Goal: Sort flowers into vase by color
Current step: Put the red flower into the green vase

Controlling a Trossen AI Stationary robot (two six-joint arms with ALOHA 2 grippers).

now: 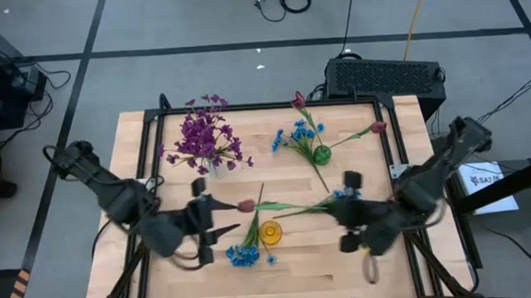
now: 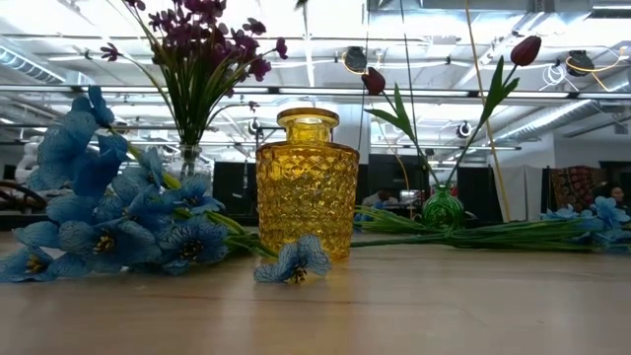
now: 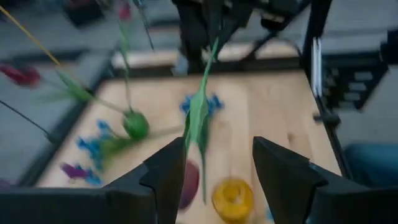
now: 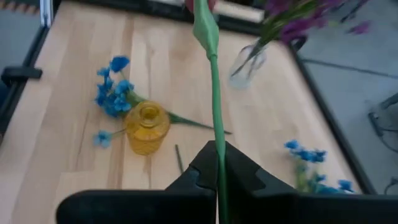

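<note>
High view: on the wooden table (image 1: 162, 275) stand 3 vases, clear with purple flowers (image 1: 207, 139), green vase (image 1: 321, 154), empty yellow vase (image 1: 270, 231). The right gripper (image 1: 346, 209) pinches a red tulip (image 1: 278, 206) by its stem, held level above the yellow vase. The left gripper (image 1: 216, 219), jaws spread, moves near the blossom. Best to tip the stem upright before lowering, clear of the loose blue flowers (image 1: 245, 253).

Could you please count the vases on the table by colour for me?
Clear vase: 1
Green vase: 1
Yellow vase: 1
Total: 3
</note>
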